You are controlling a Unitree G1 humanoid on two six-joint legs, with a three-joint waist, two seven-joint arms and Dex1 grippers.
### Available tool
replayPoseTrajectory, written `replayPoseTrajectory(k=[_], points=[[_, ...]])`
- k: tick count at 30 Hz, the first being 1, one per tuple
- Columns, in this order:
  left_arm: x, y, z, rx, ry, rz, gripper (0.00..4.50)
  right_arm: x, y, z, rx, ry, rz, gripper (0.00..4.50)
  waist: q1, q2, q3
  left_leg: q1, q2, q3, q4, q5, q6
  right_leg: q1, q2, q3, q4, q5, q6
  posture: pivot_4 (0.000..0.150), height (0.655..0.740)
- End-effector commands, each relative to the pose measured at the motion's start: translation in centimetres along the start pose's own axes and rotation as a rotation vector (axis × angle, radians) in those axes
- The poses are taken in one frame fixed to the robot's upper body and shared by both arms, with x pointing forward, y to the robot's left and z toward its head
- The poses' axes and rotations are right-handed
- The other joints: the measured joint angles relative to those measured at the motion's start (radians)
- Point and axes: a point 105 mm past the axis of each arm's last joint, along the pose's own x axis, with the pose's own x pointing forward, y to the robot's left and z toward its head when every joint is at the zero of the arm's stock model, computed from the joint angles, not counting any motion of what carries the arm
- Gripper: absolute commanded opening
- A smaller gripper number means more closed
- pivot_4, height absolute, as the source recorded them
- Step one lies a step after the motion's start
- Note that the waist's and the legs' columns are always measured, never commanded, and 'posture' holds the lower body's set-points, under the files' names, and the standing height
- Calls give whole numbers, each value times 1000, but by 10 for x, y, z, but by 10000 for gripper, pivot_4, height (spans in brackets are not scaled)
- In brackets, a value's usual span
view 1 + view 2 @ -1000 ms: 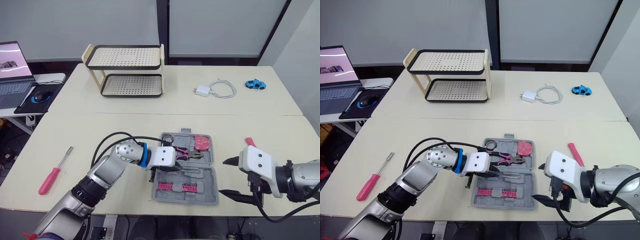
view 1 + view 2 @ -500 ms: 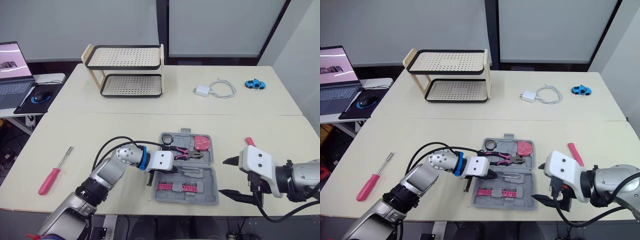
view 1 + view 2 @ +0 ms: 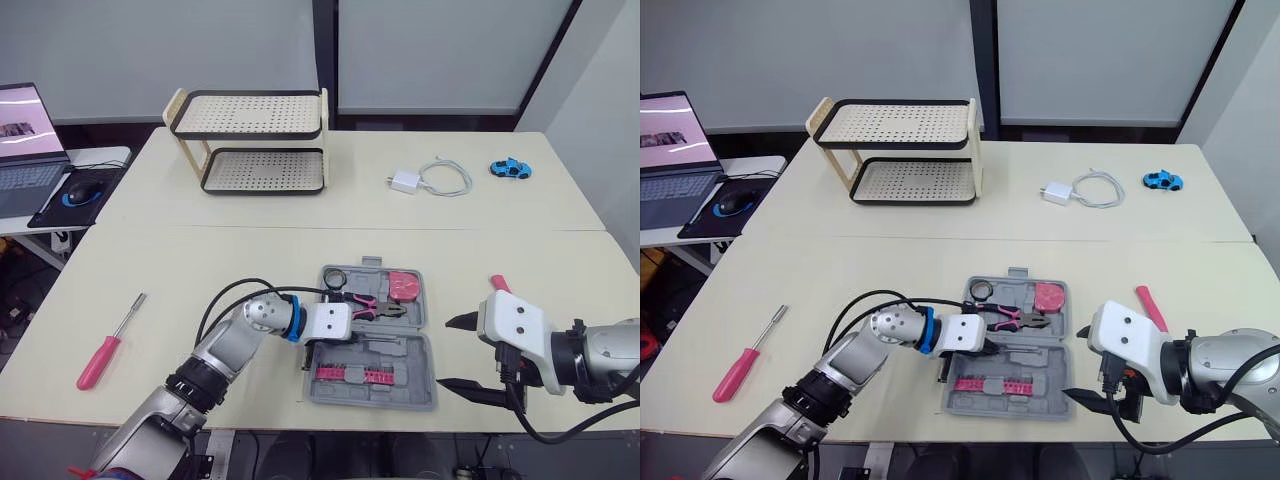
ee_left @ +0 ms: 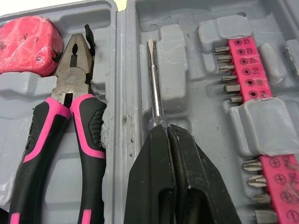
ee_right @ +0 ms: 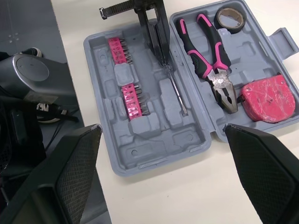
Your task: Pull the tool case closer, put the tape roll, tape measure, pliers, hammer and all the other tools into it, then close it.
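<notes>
tool case sits near table's front edge, left hand pinching screwdriver.

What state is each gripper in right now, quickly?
Left gripper: shut on the flathead screwdriver in the tool case.
Right gripper: open, empty.

Office or lab workroom, set up as a test bench. Two plain cream tables butted together. Side desk at the robot's left: open laptop, screen lit, with a mouse on a dark pad. Back wall of pale grey panels split by a dark upright frame. Staged props on the tables: two-tier perforated rack, white charger with coiled cable, blue toy car, open grey tool case.
</notes>
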Motion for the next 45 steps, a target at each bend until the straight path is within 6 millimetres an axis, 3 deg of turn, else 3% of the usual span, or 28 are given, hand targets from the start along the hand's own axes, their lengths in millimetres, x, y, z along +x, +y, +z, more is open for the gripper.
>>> replayPoseTrajectory(k=[1,9,16,22,29,34,40,45], points=[[0,1,-4,6,20,10,378,-2,3,5,-25,-17,0,45000,0,0,0,0,0,0,0,0,0,0,0,0,0,0,0,1500,7400],[1,-3,-17,-36,70,12,378,-2,3,5,-26,-16,4,45000,0,0,-1,0,0,0,0,0,0,0,0,0,0,0,0,1500,7400],[0,-3,-13,-40,52,14,378,-2,2,7,-34,-21,0,45000,-1,0,-2,1,0,0,0,0,0,1,0,0,0,0,0,1500,7400],[-16,9,1,-61,2,61,378,-4,0,11,-43,-49,-9,45000,-3,0,-2,1,0,0,0,0,0,1,0,0,0,0,0,1500,7400],[-57,19,25,-98,-108,103,378,-6,-6,19,-54,-95,-42,45000,-3,0,-2,0,1,-1,0,0,0,0,0,0,1,0,0,1500,7400],[-99,18,26,-177,-159,186,378,-9,-13,23,-65,-124,-87,45000,-11,0,-2,1,2,-3,0,0,0,0,0,0,1,0,0,1500,7400],[-144,16,6,-303,-169,370,378,-14,-29,22,-121,-158,-212,45000,-20,0,-2,1,2,-5,-1,0,0,0,0,0,0,0,0,1500,7400],[-193,22,-33,-473,-130,669,378,-31,-43,1,-62,-157,-338,45000,-18,0,-2,1,2,-5,-2,0,0,0,-1,0,0,0,0,1500,7400]])
